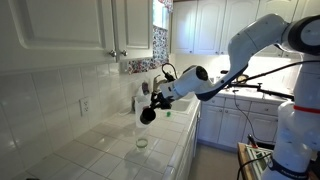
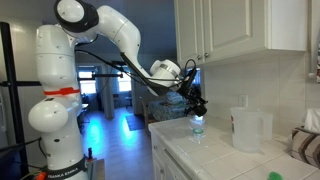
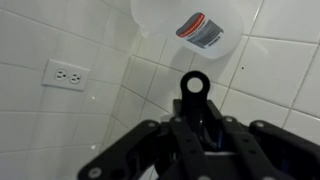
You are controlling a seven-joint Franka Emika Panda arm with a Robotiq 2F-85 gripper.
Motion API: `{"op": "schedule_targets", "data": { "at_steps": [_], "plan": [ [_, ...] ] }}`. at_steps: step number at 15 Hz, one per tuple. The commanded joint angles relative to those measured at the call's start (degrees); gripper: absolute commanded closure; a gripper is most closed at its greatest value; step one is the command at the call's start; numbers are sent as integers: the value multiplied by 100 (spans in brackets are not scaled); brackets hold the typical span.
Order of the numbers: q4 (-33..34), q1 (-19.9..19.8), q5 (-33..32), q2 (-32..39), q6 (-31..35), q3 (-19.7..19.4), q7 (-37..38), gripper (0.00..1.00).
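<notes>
My gripper (image 1: 148, 114) hangs over the tiled counter, just above a small clear glass (image 1: 141, 143), and both show in both exterior views, the gripper (image 2: 196, 108) and the glass (image 2: 197, 127). In the wrist view the black fingers (image 3: 203, 138) lie close together with a small dark blue thing (image 3: 205, 126) between them; what it is I cannot tell. A translucent white plastic jug (image 3: 190, 22) with a red and grey label stands by the tiled wall, and it also shows in an exterior view (image 2: 248, 129).
White wall cabinets (image 1: 75, 25) hang above the counter (image 1: 105, 150). A wall outlet (image 3: 65, 73) sits in the tiles. A small green thing (image 1: 168, 113) lies further along the counter. A tissue box (image 2: 308, 146) lies beyond the jug.
</notes>
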Motion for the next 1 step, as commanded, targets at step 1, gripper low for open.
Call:
{"op": "schedule_targets", "data": {
  "at_steps": [1],
  "plan": [
    [-6,4,52,-7,-4,-1,-51,75]
  ]
}}
